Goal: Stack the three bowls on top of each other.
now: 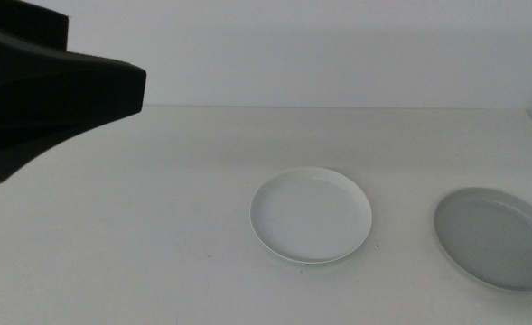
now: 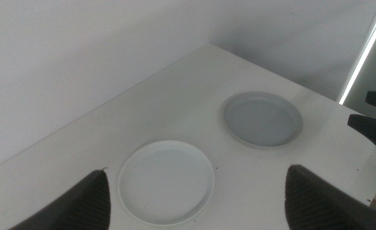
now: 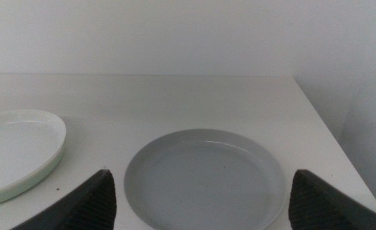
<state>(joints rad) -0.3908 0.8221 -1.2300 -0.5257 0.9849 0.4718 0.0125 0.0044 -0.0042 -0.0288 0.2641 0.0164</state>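
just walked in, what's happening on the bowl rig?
Bowl stacking is partly done. The white bowl sits nested on the mint green bowl, whose rim just peeks out underneath, mid-table. The grey bowl lies alone to the right, apart from that pair, not yet stacked. The left gripper hangs high to the left of the stack, jaws open and empty. The right gripper hovers in front of the grey bowl, jaws open, holding nothing.

Left gripper [image 1: 40,99] matte black, wedge-shaped; jaws dark, rounded.
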